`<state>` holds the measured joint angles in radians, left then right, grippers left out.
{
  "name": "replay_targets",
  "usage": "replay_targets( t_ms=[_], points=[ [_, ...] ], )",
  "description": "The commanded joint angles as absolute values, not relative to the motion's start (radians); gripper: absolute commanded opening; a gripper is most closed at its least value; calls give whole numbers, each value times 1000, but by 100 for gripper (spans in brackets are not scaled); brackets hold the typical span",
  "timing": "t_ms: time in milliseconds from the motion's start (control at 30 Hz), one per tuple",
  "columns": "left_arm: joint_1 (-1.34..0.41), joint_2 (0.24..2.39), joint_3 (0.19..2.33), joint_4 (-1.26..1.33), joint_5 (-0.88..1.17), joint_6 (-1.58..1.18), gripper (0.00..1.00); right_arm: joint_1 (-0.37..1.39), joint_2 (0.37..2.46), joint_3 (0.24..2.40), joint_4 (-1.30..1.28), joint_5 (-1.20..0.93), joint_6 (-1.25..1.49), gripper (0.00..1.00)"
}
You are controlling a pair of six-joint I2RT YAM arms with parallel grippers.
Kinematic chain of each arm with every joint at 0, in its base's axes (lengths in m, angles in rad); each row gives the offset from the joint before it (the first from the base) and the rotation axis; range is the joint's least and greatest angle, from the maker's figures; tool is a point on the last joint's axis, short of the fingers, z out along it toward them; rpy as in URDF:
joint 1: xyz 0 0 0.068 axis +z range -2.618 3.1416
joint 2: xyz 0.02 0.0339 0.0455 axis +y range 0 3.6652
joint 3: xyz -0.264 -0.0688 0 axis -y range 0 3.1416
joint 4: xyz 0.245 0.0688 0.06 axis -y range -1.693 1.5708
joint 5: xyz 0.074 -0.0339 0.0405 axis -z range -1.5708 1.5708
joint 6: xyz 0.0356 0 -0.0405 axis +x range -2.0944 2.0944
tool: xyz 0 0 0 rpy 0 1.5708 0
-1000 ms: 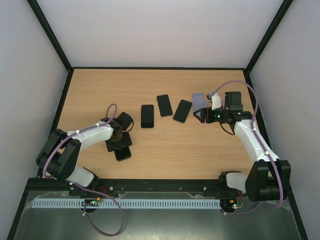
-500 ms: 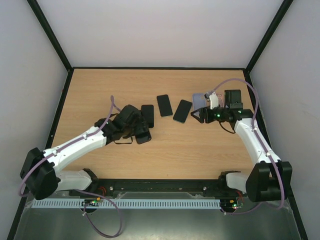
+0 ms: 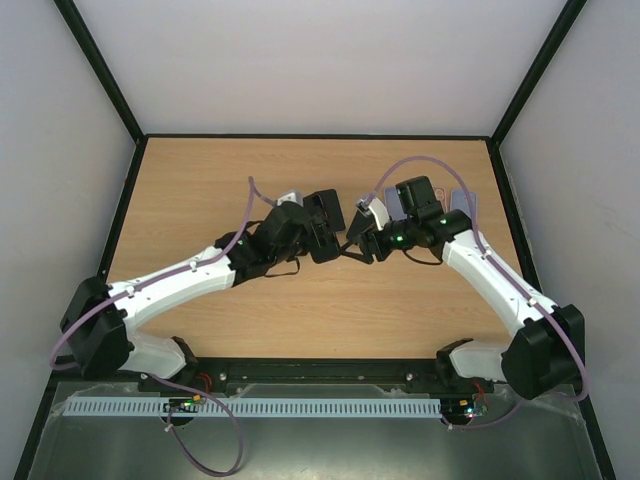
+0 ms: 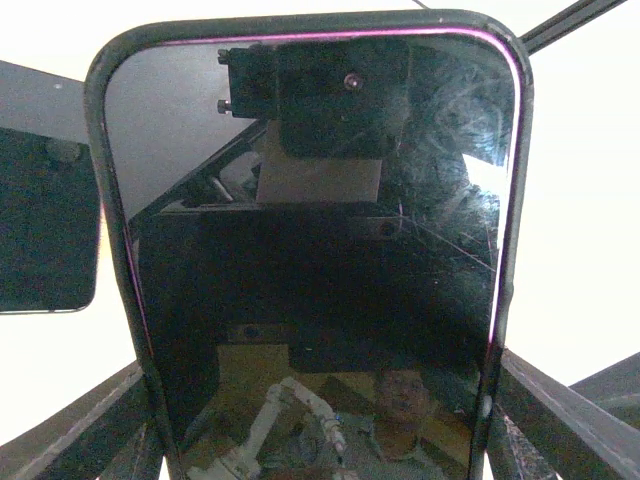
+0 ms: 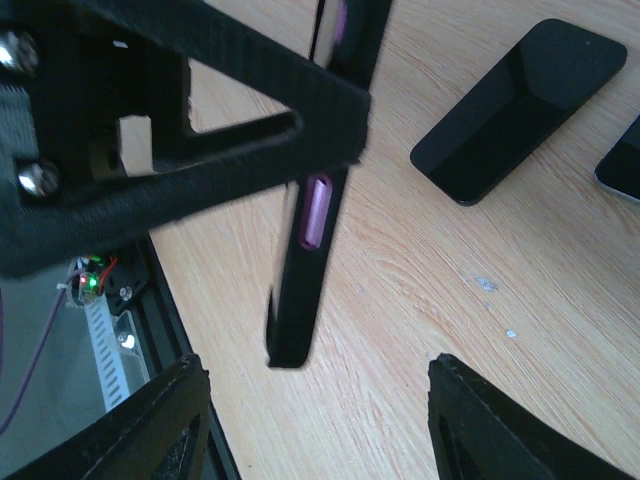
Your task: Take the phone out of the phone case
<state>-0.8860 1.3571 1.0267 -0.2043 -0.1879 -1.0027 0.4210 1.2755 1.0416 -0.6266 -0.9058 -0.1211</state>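
Two grippers meet above the middle of the table (image 3: pixel 400 310). The left gripper (image 3: pixel 316 236) is clamped across the phone (image 4: pixel 320 250), which sits in its dark case (image 4: pixel 508 200) with a purple rim and is held up off the wood. The right gripper (image 5: pixel 315 385) hangs just right of it, jaws wide and gripping nothing. The phone's end shows in the gap between its fingers (image 5: pixel 150 430), untouched. Another dark phone (image 5: pixel 520 110) lies flat on the table near them.

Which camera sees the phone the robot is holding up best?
Left wrist: the phone fills it, screen and case rim clear. Right wrist shows only its thin side with a purple button. The top view shows a small dark shape.
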Motion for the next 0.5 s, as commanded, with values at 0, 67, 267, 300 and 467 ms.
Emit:
replay_targets(
  t_ms=[0, 67, 267, 300, 467],
  points=[
    [-913, 1399, 1090, -89, -215, -998, 42, 437, 1254, 1046, -589, -885, -63, 58],
    [-923, 1409, 1095, -75, -220, -1001, 43, 441, 1278, 1062, -610, -867, -65, 55],
    [-930, 1408, 1084, -55, -239, -1014, 43, 442, 1313, 1058, -623, -846, -58, 46],
    [-930, 1406, 1081, -51, -239, -1014, 43, 442, 1315, 1052, -620, -848, -53, 45],
    [-930, 1392, 1071, -40, -240, -1014, 43, 443, 1333, 1047, -612, -874, -39, 29]
  ],
)
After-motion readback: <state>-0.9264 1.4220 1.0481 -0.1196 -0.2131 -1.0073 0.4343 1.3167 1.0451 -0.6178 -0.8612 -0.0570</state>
